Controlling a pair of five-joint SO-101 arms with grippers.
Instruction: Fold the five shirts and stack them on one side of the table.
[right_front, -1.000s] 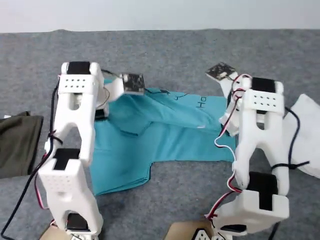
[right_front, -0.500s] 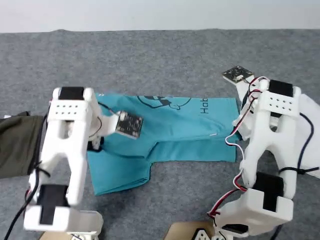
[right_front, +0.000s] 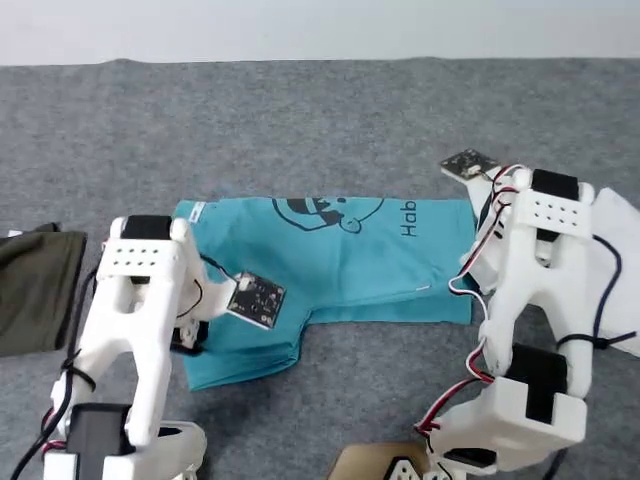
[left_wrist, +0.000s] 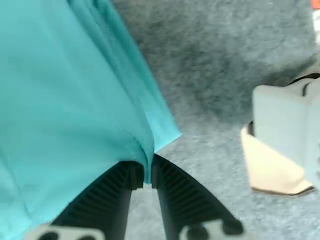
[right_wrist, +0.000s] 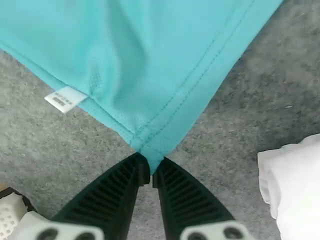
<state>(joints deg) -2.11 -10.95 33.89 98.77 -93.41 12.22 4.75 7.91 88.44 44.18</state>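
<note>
**A:** Where is the teal shirt (right_front: 340, 260)?

**B:** It is spread flat on the grey surface (right_front: 300, 110), print side up, and stretched between the two grippers. Each gripper holds one end of its near edge.

**A:** What is the left gripper (left_wrist: 143, 177) doing?

**B:** It is clamped on the shirt. A thin fold of the hem, next to a corner, runs down between its ribbed fingers, which are pressed almost together. The rest of the fabric fans out ahead of the tips and off to one side of them.

**A:** And the right gripper (right_wrist: 146, 172)?

**B:** It is clamped too. The point of the shirt's other corner is pinched right at its fingertips, and the stitched hems spread away from them in a V. A small white label (right_wrist: 64, 98) sticks out of one edge, a little ahead of the tips.

**A:** Is anything else nearby?

**B:** A white cloth (right_wrist: 295, 185) lies near the right gripper on its outer side, apart from the teal corner, with bare surface between the two. A dark olive cloth (right_front: 35, 285) lies out past the left arm, well apart from that gripper and on the side away from the teal shirt.
</note>
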